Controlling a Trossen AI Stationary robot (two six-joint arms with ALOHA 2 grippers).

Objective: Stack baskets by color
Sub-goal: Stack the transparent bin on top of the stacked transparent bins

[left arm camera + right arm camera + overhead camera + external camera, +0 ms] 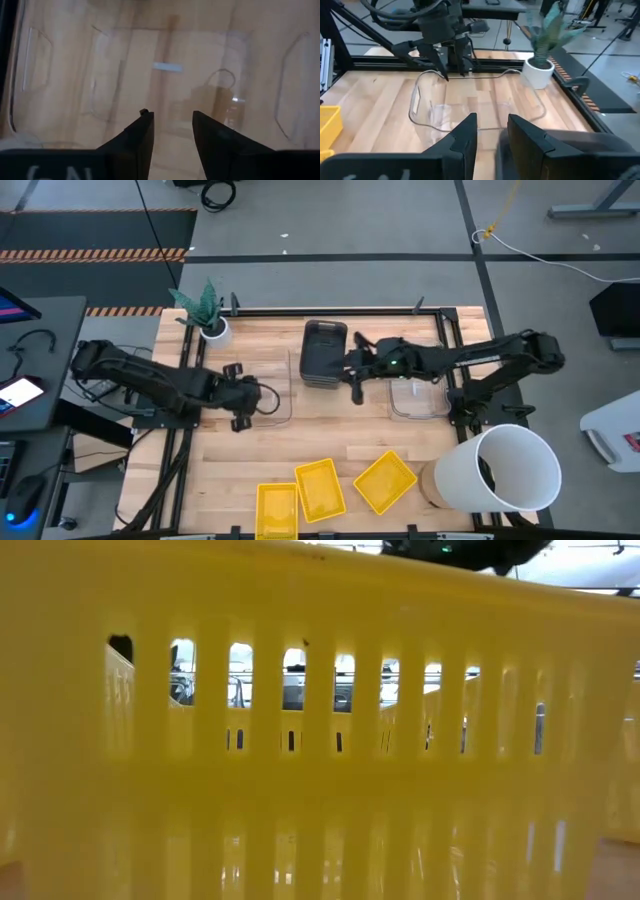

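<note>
A: Far left of the counter (pixel 330 440): left pincer (pixel 240 396) hangs over the near rim of a clear basket (pixel 275 385), fingers apart, nothing between them. The wrist view looks straight down through the transparent floor to the wood.

B: How will that one handle?

A: Light, I'd judge, thin-walled and a bit springy, and smooth enough to slip. Best hold looks like the top rim on a long side, one finger inside, one outside (the rounded corners give less purchase).

B: Centre?

A: The dark grey baskets (pixel 323 352) sit nested at the back edge. The right pincer (pixel 357 384) hovers just beside them, fingers parted and empty, between the grey stack and a second clear basket (pixel 418 398) under its arm.

B: And the yellow ones?

A: Three yellow baskets (pixel 318 486) lie apart along the front edge, unstacked; one fills the low view. Slotted walls, stiff-looking, small, so probably the easiest to pinch by the rim.

B: Right end?

A: A big white bucket (pixel 497 470) at the front corner, close to the right arm's base; a swing could clip it.
</note>
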